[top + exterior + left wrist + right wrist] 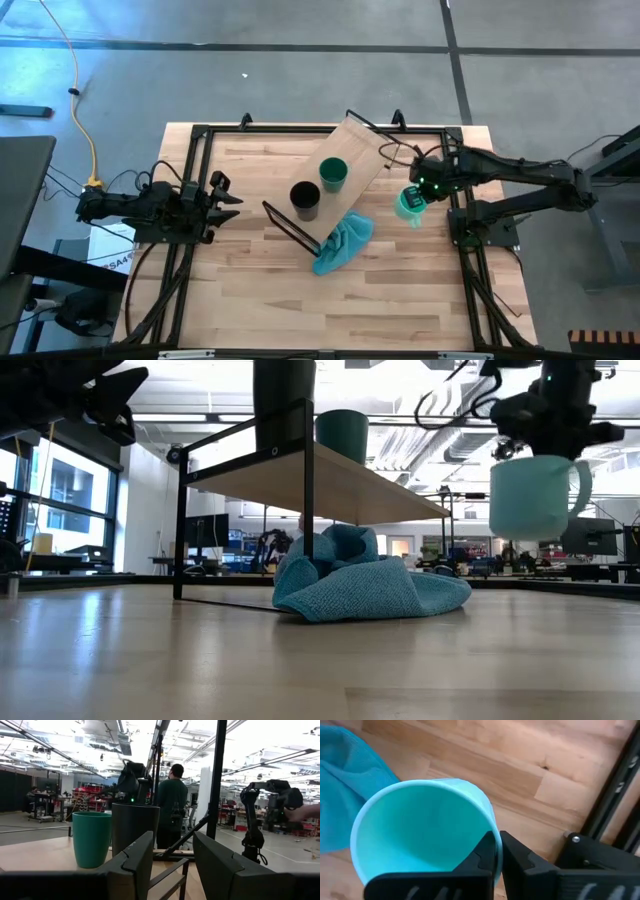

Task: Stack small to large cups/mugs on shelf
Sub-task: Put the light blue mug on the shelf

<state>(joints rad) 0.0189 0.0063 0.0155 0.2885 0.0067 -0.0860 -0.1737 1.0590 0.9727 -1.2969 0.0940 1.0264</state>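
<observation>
**Mint mug held up off the table, beside the shelf**

Mint mug (530,495) is seen lifted clear of the tabletop (400,300), upright with its mouth up, and its handle is pointed away from the shelf (345,160) in the low view. Its rim is pinched by the right gripper (498,855), fingers pressed together on the wall, one inside and one outside. A clear gap of air is left under the mug, and open bare wood is seen beneath it, just off the shelf's end.

Shelf is set at an angle across the table, long axis run diagonally. On its board the dark green cup (333,173) and the black cup (305,199) are stood upright, side by side and close to touching, black one nearer the shelf's low end. A crumpled teal cloth (340,245) is lain against the shelf's leg, partly under the board.

Left gripper (228,194) is parked well away from the shelf at the table's edge, fingers spread apart with nothing between them, pointed toward the cups.

Beyond the shelf a big open workshop is seen, with a person (171,800) stood back to the camera.
</observation>
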